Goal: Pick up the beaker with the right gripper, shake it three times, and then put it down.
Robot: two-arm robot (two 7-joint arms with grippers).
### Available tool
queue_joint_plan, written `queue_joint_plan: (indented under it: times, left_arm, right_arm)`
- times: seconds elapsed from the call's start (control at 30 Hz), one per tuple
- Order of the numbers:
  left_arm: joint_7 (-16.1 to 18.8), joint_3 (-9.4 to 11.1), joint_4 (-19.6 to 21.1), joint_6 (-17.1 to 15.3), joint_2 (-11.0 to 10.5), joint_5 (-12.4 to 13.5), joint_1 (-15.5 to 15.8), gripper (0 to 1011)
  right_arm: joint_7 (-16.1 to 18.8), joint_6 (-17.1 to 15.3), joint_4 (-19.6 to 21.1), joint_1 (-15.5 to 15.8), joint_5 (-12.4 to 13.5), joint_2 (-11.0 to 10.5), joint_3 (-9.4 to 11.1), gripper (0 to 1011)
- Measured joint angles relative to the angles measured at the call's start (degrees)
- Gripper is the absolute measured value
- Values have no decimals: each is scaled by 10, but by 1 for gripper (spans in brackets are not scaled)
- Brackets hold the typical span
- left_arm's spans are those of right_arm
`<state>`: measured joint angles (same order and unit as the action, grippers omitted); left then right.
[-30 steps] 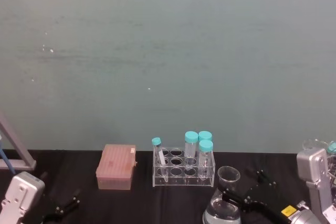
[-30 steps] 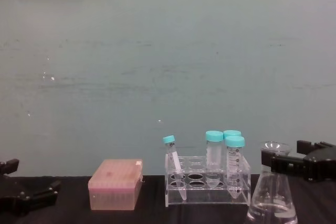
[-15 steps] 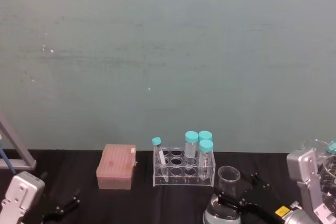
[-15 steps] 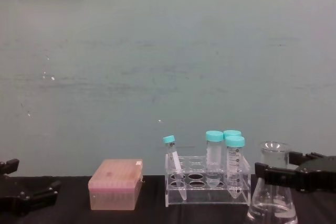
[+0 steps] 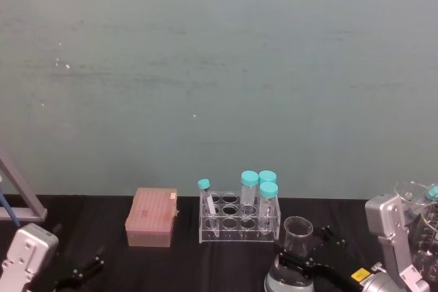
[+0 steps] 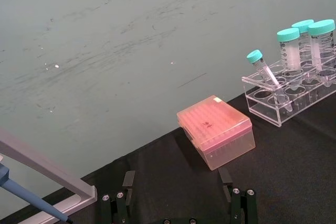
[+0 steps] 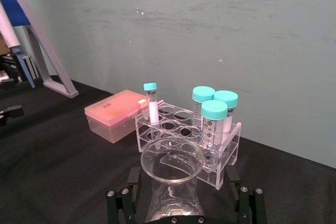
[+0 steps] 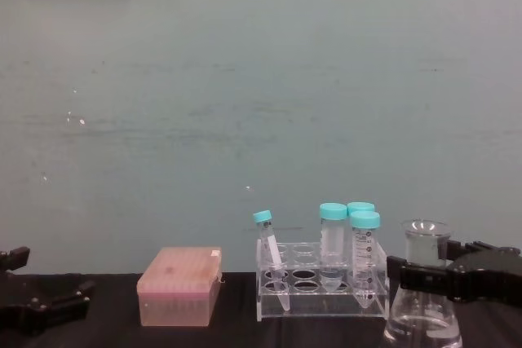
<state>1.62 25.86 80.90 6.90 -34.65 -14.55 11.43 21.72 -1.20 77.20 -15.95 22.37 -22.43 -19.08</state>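
Note right gripper (image 7: 181,202) lower than a second ago, jaws apart astride beaker (image 8: 422,319) neck. Close firmly under flared rim, lift straight; leave left gripper (image 6: 178,211) parked, spread.

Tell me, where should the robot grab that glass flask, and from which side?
The narrow neck, just under the flared rim. The flask stands upright, its base looks too wide to span, and the rim would likely stop it slipping. Come in level from the robot's right, away from the tube rack; the right pincer sits open either side of the neck.
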Motion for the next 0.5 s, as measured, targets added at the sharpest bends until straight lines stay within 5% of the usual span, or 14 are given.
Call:
queue_joint_plan:
  times: [0.5]
  left_arm:
    - [0,0,0,0,0,0,0,1000]
  right_arm:
    - [-4,4,-5,1,-6,8,5,1000]
